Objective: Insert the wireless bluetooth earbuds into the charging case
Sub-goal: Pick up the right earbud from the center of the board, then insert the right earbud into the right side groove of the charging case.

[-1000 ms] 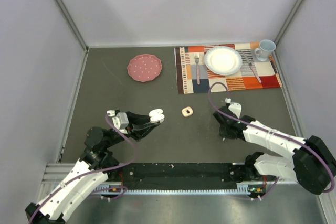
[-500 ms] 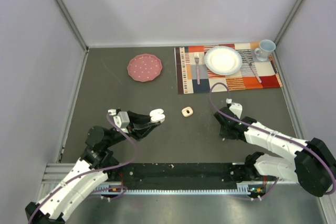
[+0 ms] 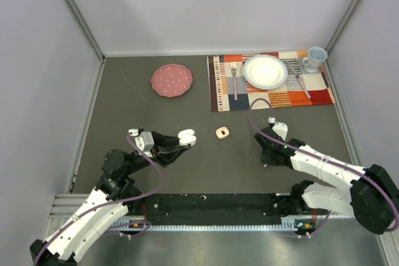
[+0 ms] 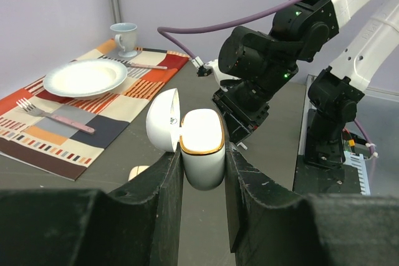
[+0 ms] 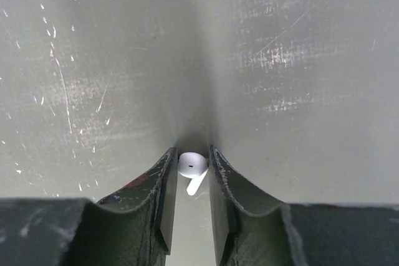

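Nearby, left gripper: pressed together on the charging case, one finger against each side of its lower body, holding it clear of the table.
Charging case: white with a gold rim, upright, its lid swung open to the side. The inside faces away from the left wrist camera, so its contents are hidden.
Right gripper: pointed straight down at the table and pinching an earbud between its narrowed fingers. From above, the arm's own wrist covers the fingertips.
Earbud: small and white, round head toward the table and short stem toward the camera. Whether it rests on the surface or sits just off it cannot be told.
Small peach item: lies on the table between the two grippers, touching neither. It is too small to identify, and half cut off behind a finger in the left wrist view.
Pink plate: far left of centre, dotted, alone.
Placemat: far right, checked in orange, red and dark blocks.
White plate: on the placemat, a fork to its left.
Utensil: right of the white plate — knife or spoon, unclear.
Mug: pale blue, at the placemat's far right corner.
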